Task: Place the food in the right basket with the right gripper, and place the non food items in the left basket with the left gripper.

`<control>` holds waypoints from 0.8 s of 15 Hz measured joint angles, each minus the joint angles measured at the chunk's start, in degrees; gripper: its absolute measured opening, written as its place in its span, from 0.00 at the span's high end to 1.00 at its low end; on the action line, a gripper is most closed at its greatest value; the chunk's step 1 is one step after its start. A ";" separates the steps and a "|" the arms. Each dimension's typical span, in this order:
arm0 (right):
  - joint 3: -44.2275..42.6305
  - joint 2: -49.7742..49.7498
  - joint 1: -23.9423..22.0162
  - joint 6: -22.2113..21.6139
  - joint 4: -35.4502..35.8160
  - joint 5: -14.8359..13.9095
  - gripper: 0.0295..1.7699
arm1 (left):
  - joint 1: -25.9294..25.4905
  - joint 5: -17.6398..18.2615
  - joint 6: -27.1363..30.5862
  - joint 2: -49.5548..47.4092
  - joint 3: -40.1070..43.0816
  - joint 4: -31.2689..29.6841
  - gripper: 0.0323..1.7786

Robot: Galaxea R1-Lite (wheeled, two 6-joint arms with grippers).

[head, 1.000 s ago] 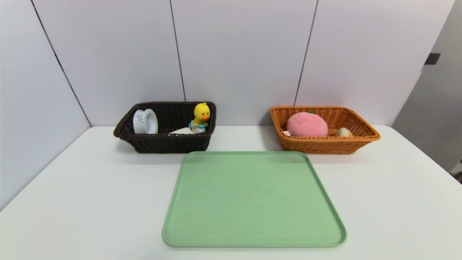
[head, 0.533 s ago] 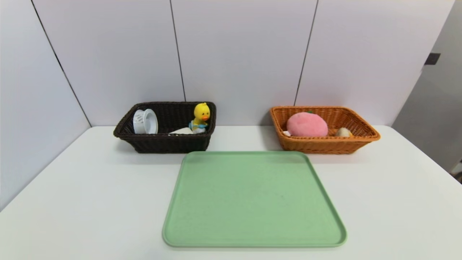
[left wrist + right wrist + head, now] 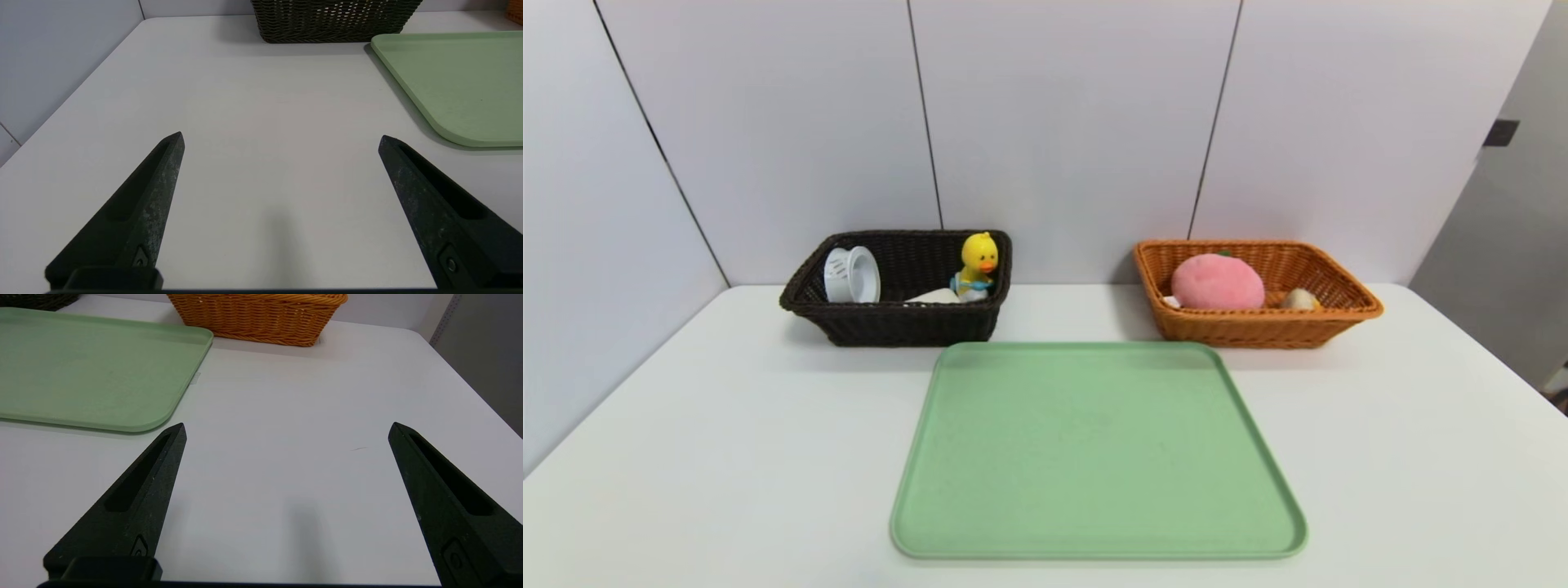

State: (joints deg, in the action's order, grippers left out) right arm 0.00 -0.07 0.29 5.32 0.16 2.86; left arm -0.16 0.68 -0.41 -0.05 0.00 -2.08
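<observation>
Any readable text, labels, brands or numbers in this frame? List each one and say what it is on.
None can be read. The dark basket, orange basket, green tray, yellow duck, white cup and pink plush fruit show no lettering; neither do the left gripper or right gripper.

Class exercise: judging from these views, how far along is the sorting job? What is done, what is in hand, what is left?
Done: the duck and white cup sit in the dark basket; the pink peach and a small pale item sit in the orange basket. In hand: nothing; the left gripper and right gripper are open over bare table. Left: the tray holds nothing, so apparently nothing.
</observation>
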 joint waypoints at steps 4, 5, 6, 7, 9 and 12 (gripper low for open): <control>0.00 0.00 0.00 0.02 -0.02 -0.02 0.03 | 0.00 0.00 -0.05 0.00 0.00 0.02 0.05; 0.00 0.00 0.01 0.00 0.00 -0.02 0.03 | 0.00 -0.02 -0.02 0.00 0.00 0.02 0.05; 0.00 0.00 0.01 0.00 0.00 -0.02 0.03 | 0.00 0.00 -0.02 0.00 0.00 0.00 0.05; 0.00 0.00 0.01 0.05 0.00 0.00 0.03 | 0.00 0.00 -0.02 0.00 0.00 0.00 0.05; 0.00 0.00 0.00 0.02 0.00 0.00 0.03 | 0.00 -0.02 0.00 0.00 0.00 0.00 0.05; 0.00 0.00 0.00 0.49 0.00 0.00 0.03 | 0.00 0.00 0.01 0.00 0.00 0.00 0.05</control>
State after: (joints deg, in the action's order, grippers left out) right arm 0.00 -0.07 0.29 5.80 0.16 2.86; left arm -0.16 0.68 -0.40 -0.05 0.00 -2.08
